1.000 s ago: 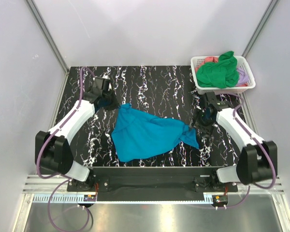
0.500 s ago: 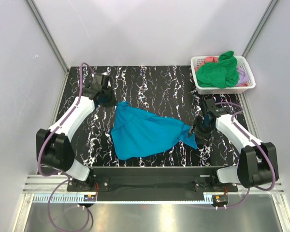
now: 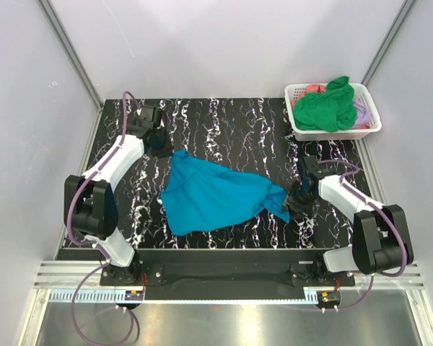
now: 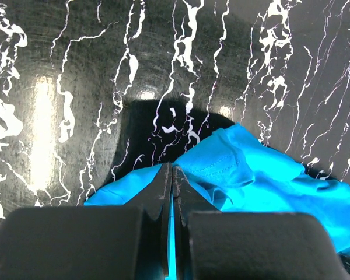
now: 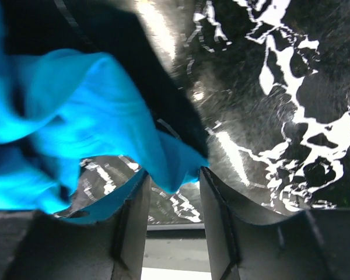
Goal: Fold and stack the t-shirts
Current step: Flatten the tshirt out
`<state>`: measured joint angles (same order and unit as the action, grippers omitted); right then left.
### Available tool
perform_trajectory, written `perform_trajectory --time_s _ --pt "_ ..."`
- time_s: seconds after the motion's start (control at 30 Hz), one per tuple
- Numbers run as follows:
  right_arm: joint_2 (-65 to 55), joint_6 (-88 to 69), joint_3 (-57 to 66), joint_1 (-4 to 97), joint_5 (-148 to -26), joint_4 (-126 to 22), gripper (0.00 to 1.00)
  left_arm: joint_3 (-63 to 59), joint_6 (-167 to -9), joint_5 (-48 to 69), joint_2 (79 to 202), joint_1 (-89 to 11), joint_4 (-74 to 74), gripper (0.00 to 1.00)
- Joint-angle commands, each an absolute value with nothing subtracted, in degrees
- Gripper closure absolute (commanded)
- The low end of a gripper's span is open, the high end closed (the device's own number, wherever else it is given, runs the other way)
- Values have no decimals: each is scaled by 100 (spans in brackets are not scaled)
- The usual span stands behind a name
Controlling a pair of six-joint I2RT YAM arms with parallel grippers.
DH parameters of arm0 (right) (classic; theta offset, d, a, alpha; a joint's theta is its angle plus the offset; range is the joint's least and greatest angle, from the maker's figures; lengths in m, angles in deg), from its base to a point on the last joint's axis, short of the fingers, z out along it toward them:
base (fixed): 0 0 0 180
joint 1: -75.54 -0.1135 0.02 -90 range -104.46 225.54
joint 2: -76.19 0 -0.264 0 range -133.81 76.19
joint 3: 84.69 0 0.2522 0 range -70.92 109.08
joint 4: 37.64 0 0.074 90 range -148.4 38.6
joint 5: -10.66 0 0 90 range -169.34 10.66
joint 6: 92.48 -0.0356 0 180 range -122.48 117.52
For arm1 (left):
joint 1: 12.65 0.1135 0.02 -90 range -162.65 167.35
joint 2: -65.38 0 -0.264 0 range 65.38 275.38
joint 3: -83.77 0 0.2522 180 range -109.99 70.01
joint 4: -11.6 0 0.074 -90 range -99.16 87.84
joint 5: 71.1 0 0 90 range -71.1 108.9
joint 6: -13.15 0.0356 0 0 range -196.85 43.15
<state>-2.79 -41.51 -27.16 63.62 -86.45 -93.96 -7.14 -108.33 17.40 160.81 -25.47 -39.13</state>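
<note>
teal-blue t-shirt (image 3: 213,196): crumpled and unfolded, mid tabletop (image 3: 231,122), nearer the near edge. green t-shirt (image 3: 328,107), coral-pink t-shirt (image 3: 314,89), lilac t-shirt (image 3: 363,109): heaped in white basket (image 3: 346,132), far right corner. nothing folded or stacked yet. left pincer (image 4: 171,170): pressed together on the shirt's far left corner, arm stretched forward. right pincer (image 5: 172,181): spread around the right corner, arm low.

The teal-blue t-shirt (image 3: 213,194) has been pulled back-left by the left end effector (image 4: 170,175); the right end effector (image 5: 174,186) has been narrowed.
</note>
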Motion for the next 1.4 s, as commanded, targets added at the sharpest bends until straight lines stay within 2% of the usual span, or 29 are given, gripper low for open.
perform_trajectory --time_s 0.0,0.1,0.13,0.17,0.23,0.37,0.4,0.5,0.6,0.77,0.93,1.03,1.17,1.27,1.37 --pt "-396 -4063 -2900 6376 -8532 -8981 55 -980 -10726 1609 16091 -2521 -3696 100" --pt "-467 -3957 -2778 6368 -8409 -8911 58 -988 -10708 1573 16083 -2521 -3696 100" --pt "-467 -3879 -2742 6376 -8426 -8858 63 -1006 -10708 1564 16083 -2521 -3687 100" --pt "-467 -3843 -2690 6376 -8426 -8849 79 -1015 -10708 1564 16074 -2521 -3687 100" --pt "-397 -3660 -2243 6376 -8278 -9250 99 -1267 -10700 1564 16065 -2513 -3853 100" --pt "217 -3194 -251 6368 -7637 -10823 100 -2600 -10673 1853 15628 -2504 -4767 100" --pt "280 -3123 711 6368 -7418 -11087 100 -2675 -10760 2133 15391 -2521 -4829 100" --pt "333 -2789 2130 6368 -6898 -11801 100 -2195 -11024 2319 14356 -2521 -4067 100" --pt "359 -2586 2723 6368 -6546 -12083 100 -2314 -11130 2487 14027 -2495 -3854 100" --pt "500 -2419 3014 6368 -6203 -12188 100 -2702 -10999 2417 13930 -2495 -3986 100" --pt "570 -2244 3270 6376 -6412 -12259 100 -2633 -10963 2470 13736 -2495 -4091 100" --pt "851 -2278 2526 6376 -6510 -12032 100 -2107 -11033 2321 13491 -2495 -4074 100" --pt "1272 -2708 901 6376 -6580 -11627 100 -553 -11191 2092 12929 -2495 -3881 100" --pt "1440 -2858 555 6376 -6387 -11337 100 -373 -11148 2162 12787 -2486 -4012 100" --pt "1309 -2692 894 6376 -6343 -11231 100 -601 -10981 2320 12883 -2460 -4214 100"
